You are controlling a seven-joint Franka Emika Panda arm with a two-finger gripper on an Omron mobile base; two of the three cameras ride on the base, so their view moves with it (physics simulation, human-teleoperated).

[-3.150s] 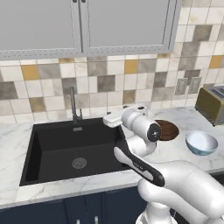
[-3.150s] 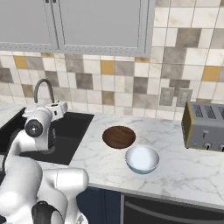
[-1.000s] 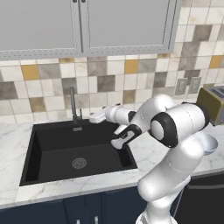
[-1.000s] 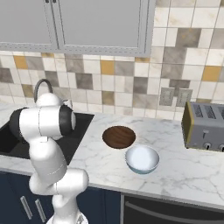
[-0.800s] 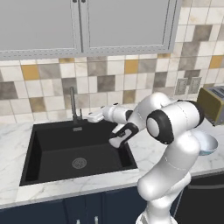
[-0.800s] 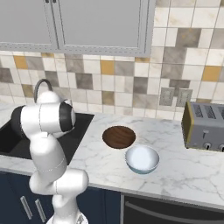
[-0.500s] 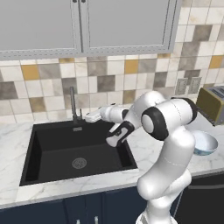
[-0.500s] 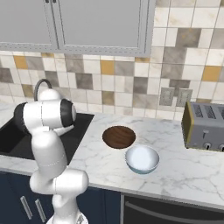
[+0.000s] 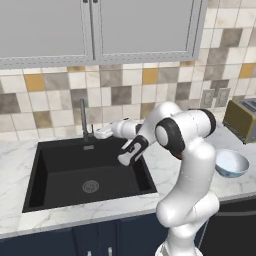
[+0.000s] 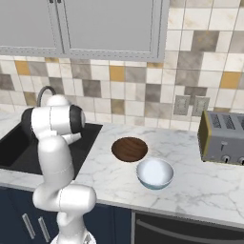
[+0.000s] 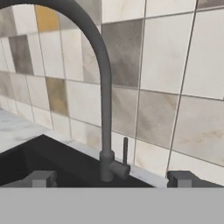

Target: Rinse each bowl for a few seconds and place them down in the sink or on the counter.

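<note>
The grey faucet (image 11: 105,100) stands upright, centred just beyond the spread fingers (image 11: 43,178) of the empty gripper (image 11: 111,179). The arm is stretched level over the black sink (image 9: 60,172), closer to the faucet than a second earlier. Both bowls, brown (image 10: 129,148) and white (image 10: 154,173), are left on the counter (image 10: 200,188), well behind the fingers.

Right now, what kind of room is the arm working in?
A kitchen, rendered. A black sink with a faucet is set in a marble counter, a toaster stands beside it, and tiles cover the wall.
</note>
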